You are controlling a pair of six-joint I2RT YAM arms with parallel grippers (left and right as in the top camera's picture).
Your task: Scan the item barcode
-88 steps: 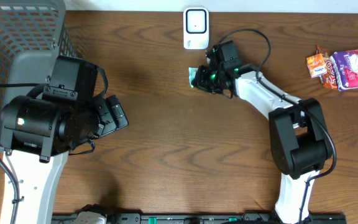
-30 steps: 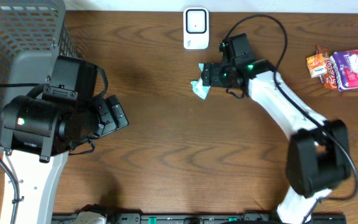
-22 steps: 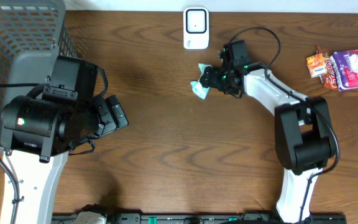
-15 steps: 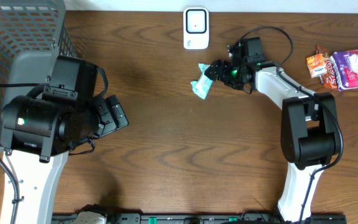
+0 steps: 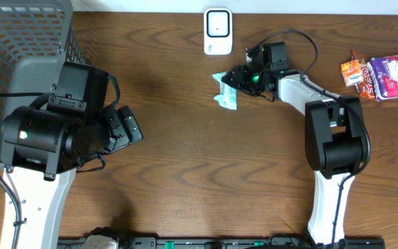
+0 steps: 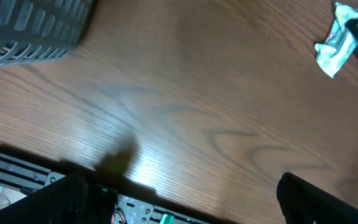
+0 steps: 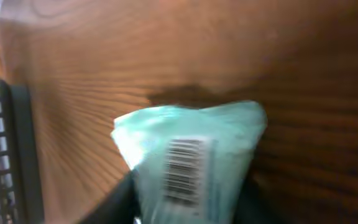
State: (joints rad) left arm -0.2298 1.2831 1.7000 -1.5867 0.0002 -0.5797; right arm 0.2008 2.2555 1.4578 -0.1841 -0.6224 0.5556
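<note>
A: Overhead, where does the mint-green packet [image 5: 224, 93] sit?

B: Just below the white scanner [image 5: 218, 31], near the far edge of the wooden table [image 5: 185, 173]; it lies at the tip of the right gripper [image 5: 236, 78], whose arm reaches in from the right.

A: Pinched, or only touched?

B: Not pinched yet, going by the right wrist view; two dark fingers [image 7: 107, 208] flank the packet's lower end but have not closed on it; the barcode [image 7: 182, 169] faces that camera, though the picture is blurred.

A: And the left gripper [image 6: 188, 205]?

B: Spread wide; its own camera shows one finger in each bottom corner with bare wood between them; the packet appears at that picture's top right, well apart from them.

A: What else is on the table?

B: A grey mesh basket [image 5: 12, 41] at the far left; some snack packets [image 5: 385, 75] at the right edge, well apart from the scanner.
</note>
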